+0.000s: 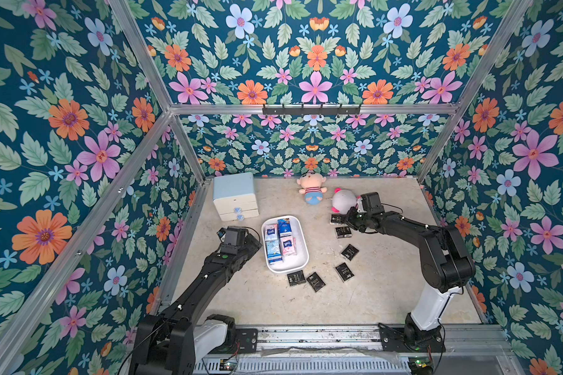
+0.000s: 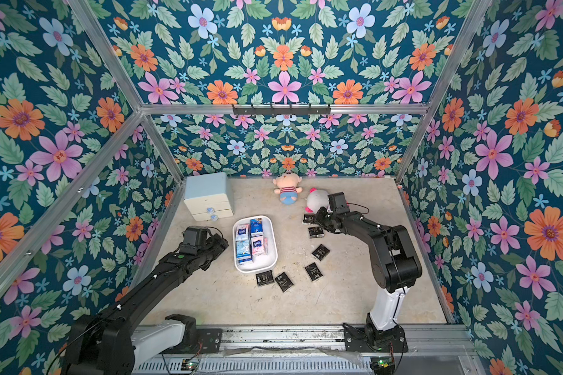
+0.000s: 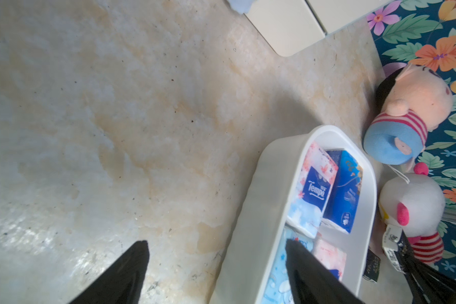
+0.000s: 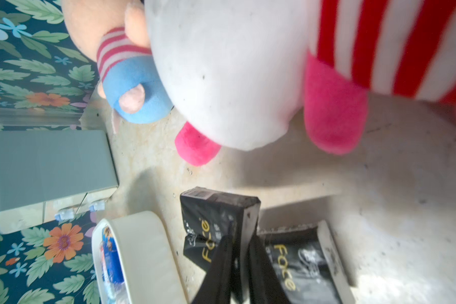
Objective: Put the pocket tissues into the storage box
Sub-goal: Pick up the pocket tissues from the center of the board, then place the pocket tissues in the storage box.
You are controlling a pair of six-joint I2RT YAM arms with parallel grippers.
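Note:
The white storage box [image 1: 301, 256] stands mid-table and holds several blue and pink-and-white pocket tissues [image 1: 285, 227]. Black pocket tissues lie loose on the table to its right [image 1: 350, 252] and at its near end [image 1: 296, 278]. My right gripper [image 4: 241, 237] is shut on the edge of one black packet [image 4: 216, 218] beside the white plush doll, with another black packet [image 4: 300, 258] lying right next to it. My left gripper [image 3: 216, 242] is open at the box's left wall [image 3: 256, 210], one finger [image 3: 303, 263] above the packets inside and the other over the table.
A cream two-drawer cabinet [image 1: 234, 194] with a light blue top stands at the back left. Two plush dolls [image 1: 311, 190] [image 1: 343, 201] lie at the back, the white one touching the right gripper's working spot. Flowered walls and aluminium posts close in the table.

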